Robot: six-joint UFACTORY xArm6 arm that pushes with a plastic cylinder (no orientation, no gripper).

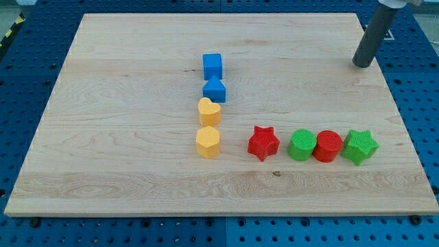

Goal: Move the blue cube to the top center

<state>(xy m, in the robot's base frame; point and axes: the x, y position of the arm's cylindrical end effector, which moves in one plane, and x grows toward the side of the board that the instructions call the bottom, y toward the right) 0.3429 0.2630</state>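
1. While my tip rests near the board's upper right edge, it has no jaws and touches nothing.
2. Blue cube stands well apart, left of it, just above the blue triangular block.

No readable text, labels, numbers or signs anywhere.

Board: pale wood, visible grain, matt, smooth. Blue cube and 7 other blocks: ridged, matt, plastic-looking. Rod, my tip near the board's top right corner: dark, matt, smooth.
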